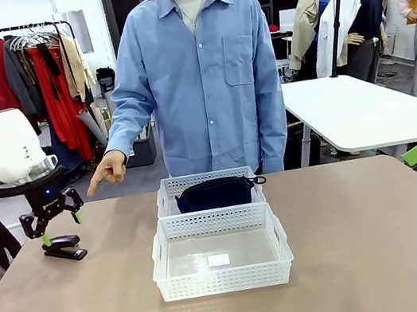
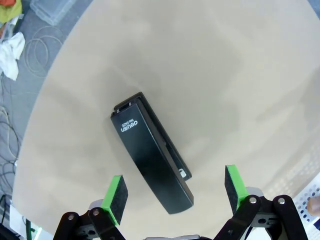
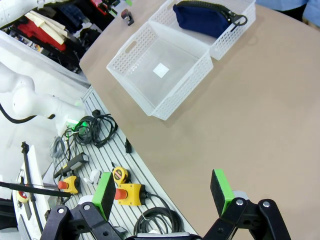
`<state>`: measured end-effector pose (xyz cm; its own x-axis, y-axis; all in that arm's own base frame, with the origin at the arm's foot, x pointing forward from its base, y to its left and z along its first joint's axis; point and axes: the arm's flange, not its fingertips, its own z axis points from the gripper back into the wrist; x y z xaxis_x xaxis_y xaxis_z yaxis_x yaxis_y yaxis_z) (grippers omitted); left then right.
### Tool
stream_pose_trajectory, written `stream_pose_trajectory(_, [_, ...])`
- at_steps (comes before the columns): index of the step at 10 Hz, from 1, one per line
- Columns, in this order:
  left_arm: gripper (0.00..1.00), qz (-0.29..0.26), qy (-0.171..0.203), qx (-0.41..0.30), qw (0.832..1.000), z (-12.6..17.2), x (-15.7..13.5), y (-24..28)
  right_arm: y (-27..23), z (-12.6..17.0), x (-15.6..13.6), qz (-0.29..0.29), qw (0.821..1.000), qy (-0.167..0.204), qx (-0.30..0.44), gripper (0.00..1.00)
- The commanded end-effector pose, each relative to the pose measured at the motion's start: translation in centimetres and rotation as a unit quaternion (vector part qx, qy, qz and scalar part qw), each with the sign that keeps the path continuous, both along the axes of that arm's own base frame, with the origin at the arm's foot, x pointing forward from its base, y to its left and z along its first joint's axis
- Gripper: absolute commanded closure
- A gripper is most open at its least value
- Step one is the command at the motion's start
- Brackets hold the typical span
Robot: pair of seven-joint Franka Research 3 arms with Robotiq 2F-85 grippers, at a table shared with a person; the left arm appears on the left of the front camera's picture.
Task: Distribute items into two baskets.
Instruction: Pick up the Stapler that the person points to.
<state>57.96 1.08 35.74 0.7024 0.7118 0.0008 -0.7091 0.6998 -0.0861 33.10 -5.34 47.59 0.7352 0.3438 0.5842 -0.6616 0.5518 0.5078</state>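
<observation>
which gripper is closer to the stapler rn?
Left. The left gripper hangs open right above the stapler; the right gripper, also open, is at the opposite edge of the table.

You're in a robotics lab shared with a garment studio: a clothes rack (image 1: 23,67) of coats stands behind your worktop (image 1: 369,241), a white table (image 1: 354,110) sits nearby, and yellow emergency-stop boxes (image 3: 131,192) lie among cables (image 3: 95,131).
</observation>
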Motion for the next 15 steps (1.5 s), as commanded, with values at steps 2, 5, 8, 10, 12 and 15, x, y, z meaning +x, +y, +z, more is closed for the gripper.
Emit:
stream_pose_trajectory(2, [0.00,0.028,-0.003,0.001,1.000,-1.4,0.0,-0.1,0.2,0.1,0.0,-0.001,1.000,-0.001,-0.003,0.00])
stream_pose_trajectory(5, [0.00,0.031,-0.002,0.000,1.000,-3.0,-0.2,0.3,0.2,0.1,0.0,-0.001,1.000,-0.001,-0.003,0.00])
stream_pose_trajectory(8, [0.00,0.031,-0.002,-0.005,0.999,-3.1,-0.4,0.4,0.2,0.1,0.0,-0.001,1.000,-0.001,-0.003,0.00])
stream_pose_trajectory(10, [0.00,0.031,0.009,-0.009,0.999,-3.3,-0.7,0.6,0.2,0.1,0.0,-0.001,1.000,-0.001,-0.003,0.00])
stream_pose_trajectory(12, [0.00,0.024,0.007,-0.001,1.000,-3.1,0.0,0.4,0.2,0.1,0.0,-0.001,1.000,-0.001,-0.003,0.00])
stream_pose_trajectory(15, [0.00,0.024,0.007,-0.001,1.000,-3.1,0.0,0.4,0.2,0.1,0.0,-0.001,1.000,-0.001,-0.003,0.00])
